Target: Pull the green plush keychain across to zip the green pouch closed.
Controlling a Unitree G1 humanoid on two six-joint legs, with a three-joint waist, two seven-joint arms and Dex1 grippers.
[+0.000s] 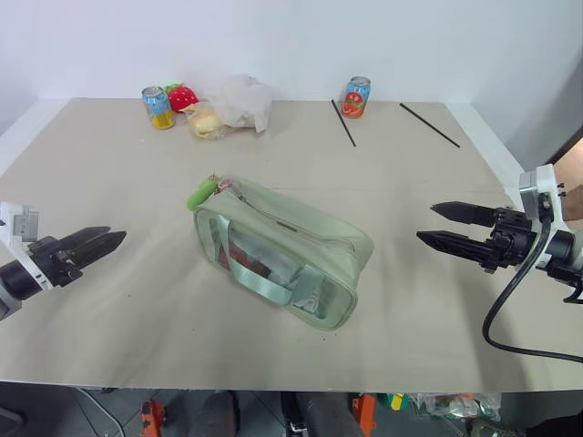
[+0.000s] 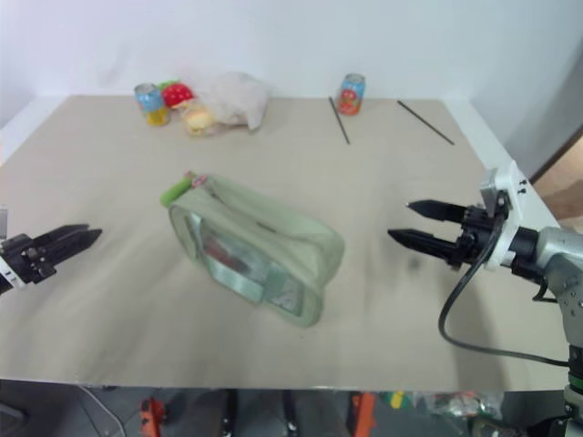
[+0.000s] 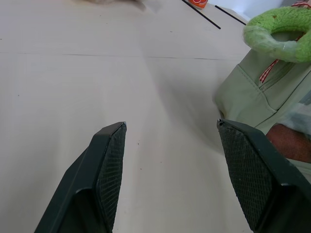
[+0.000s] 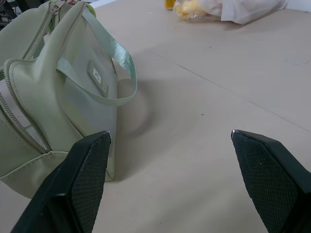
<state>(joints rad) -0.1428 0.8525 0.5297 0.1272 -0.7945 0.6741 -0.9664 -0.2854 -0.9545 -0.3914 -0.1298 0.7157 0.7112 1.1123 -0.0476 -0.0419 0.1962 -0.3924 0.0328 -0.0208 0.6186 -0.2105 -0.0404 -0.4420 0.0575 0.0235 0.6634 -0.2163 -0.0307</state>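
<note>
The green plush keychain [image 1: 201, 193] lies at the pouch's far-left end, about the 10 o'clock corner of the green pouch [image 1: 282, 250], which sits mid-bench, angled from 10 toward 4 o'clock. The charm looks fuzzy, light and squashy, so it should compress easily; a firm pinch low down, near where it joins the zipper pull, would likely give the steadiest tug. The pouch is soft fabric with a clear front panel and may slide or crumple when pulled, so its free end probably wants bracing. The left pincer [image 1: 98, 243] hangs open at 9 o'clock, empty. The right pincer [image 1: 448, 227] hangs open at 3 o'clock, empty, well apart from the pouch.
</note>
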